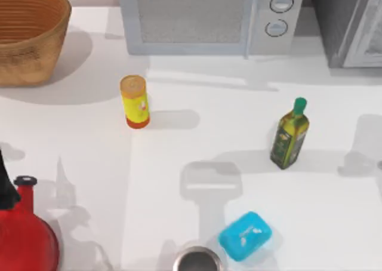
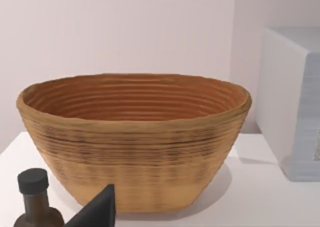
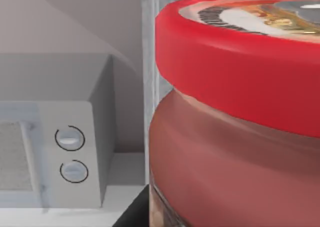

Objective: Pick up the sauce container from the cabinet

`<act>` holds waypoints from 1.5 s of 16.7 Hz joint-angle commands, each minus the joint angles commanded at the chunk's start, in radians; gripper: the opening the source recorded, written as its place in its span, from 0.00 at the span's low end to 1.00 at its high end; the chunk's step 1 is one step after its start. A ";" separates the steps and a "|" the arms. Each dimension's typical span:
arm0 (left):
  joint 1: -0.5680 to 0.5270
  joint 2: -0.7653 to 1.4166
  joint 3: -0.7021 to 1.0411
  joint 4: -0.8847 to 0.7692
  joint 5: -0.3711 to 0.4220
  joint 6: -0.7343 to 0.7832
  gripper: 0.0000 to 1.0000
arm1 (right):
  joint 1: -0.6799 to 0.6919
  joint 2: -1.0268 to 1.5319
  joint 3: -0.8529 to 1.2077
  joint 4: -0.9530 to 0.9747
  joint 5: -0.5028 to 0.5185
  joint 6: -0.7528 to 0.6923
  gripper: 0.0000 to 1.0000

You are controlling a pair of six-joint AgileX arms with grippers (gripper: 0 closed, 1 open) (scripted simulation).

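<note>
The right wrist view looks at the stout sauce container [image 3: 235, 137], with its wide red lid and reddish contents, from very close, with a pale grey upright strip of the cabinet [image 3: 150, 62] directly behind it. A dark sliver at the lower edge of that view may be one finger of the right gripper, but whether the jaws are wide, narrow or already closed on the jar cannot be told.

The main risk, as a judgement: the jar is wide and smooth, so a grip that is off-centre or too high under the lid could let it slip or tip, or knock it against the cabinet frame.

In the top view the dark grey boxy cabinet [image 1: 349, 26] stands at the far right corner, beside the pale microwave with two round knobs [image 1: 209, 17].

The left arm is parked near the woven brown basket [image 2: 135, 137]; its finger state cannot be told either.
</note>
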 joint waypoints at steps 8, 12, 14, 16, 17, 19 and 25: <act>0.000 0.000 0.000 0.000 0.000 0.000 1.00 | -0.073 -0.327 -0.509 0.228 -0.076 -0.006 0.00; 0.000 0.000 0.000 0.000 0.000 0.000 1.00 | -0.077 -0.346 -0.533 0.241 -0.081 -0.007 0.00; 0.000 0.000 0.000 0.000 0.000 0.000 1.00 | -0.074 -0.341 -0.533 0.239 -0.080 -0.005 0.00; 0.000 0.000 0.000 0.000 0.000 0.000 1.00 | -0.074 -0.341 -0.533 0.239 -0.080 -0.005 0.00; 0.000 0.000 0.000 0.000 0.000 0.000 1.00 | -0.065 -0.327 -0.528 0.258 -0.071 0.001 0.00; 0.000 0.000 0.000 0.000 0.000 0.000 1.00 | -0.037 -0.285 -0.514 0.319 -0.046 0.014 0.00; 0.000 0.000 0.000 0.000 0.000 0.000 1.00 | 0.095 -0.057 -0.447 0.632 0.052 0.057 0.00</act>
